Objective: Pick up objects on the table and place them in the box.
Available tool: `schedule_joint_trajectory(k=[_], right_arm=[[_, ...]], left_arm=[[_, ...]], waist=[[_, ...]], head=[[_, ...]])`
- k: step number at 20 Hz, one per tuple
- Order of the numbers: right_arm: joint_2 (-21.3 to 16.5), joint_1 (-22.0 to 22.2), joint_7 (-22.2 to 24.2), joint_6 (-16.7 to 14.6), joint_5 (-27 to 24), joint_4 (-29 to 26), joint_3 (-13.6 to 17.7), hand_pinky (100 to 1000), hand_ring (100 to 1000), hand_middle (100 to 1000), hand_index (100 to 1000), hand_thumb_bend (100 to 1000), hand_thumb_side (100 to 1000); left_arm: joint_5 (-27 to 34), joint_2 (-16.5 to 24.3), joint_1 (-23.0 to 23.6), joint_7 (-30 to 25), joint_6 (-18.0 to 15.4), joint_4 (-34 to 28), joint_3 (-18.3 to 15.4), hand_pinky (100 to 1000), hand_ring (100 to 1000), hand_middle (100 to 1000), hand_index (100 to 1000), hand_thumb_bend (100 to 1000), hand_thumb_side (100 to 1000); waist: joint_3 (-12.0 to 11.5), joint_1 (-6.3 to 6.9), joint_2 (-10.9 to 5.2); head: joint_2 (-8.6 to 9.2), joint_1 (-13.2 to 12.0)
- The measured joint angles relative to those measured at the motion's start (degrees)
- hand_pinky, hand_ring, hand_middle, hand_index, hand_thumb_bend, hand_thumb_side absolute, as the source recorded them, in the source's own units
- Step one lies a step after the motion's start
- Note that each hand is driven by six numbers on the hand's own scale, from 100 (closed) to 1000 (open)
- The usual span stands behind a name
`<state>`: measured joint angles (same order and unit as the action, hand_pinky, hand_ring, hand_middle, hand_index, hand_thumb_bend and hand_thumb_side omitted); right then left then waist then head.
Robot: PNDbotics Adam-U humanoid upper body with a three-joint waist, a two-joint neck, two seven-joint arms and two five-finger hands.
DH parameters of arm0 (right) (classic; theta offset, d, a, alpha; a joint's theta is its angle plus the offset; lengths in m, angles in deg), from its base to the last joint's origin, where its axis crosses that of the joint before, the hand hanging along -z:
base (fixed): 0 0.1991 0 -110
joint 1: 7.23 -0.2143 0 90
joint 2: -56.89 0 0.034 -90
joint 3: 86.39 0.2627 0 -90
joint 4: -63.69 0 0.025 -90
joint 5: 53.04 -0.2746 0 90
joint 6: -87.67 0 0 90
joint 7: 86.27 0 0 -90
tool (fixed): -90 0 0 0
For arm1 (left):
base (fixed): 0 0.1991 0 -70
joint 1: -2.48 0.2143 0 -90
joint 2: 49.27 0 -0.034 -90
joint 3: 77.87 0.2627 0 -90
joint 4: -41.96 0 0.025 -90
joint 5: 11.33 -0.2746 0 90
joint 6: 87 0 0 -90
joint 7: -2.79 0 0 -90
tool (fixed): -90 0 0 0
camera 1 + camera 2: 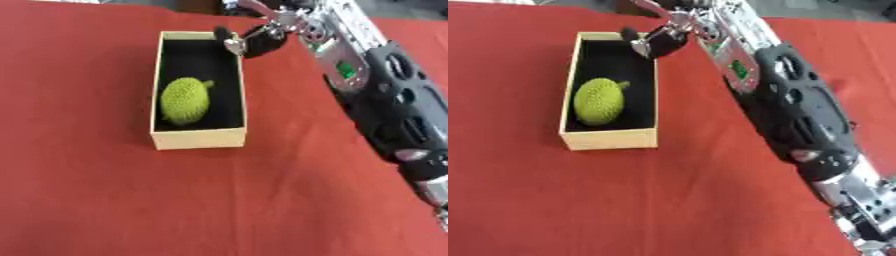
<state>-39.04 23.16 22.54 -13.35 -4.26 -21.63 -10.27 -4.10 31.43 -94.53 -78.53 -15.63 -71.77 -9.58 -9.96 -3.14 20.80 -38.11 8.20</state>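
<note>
Green, one spiky fruit (185,100) lies in one box (199,138); right hand (251,41) fingers' state unclear.

Bumpy green round fruit (185,100) sits inside the tan cardboard box (199,138) on the red tablecloth (131,200); right hand (249,40) hangs over the box's far right corner.

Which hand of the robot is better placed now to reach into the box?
The right. Its hand is at the far right corner of the box, above the rim, close to the green spiky fruit inside. The left hand does not show in either view.
</note>
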Motion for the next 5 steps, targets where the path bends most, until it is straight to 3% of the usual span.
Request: schedule_joint_trajectory(k=[5], right_arm=[[-3.41,2.81,-4.29,4.15,-2.15,-4.82,4.99,845,839,803,856,100,337]], left_arm=[[-0.08,0.00,0.01,0.14,-0.04,0.00,-0.04,596,791,842,697,187,706]], waist=[[0.30,0.00,0.00]], head=[[0.00,-0.46]])
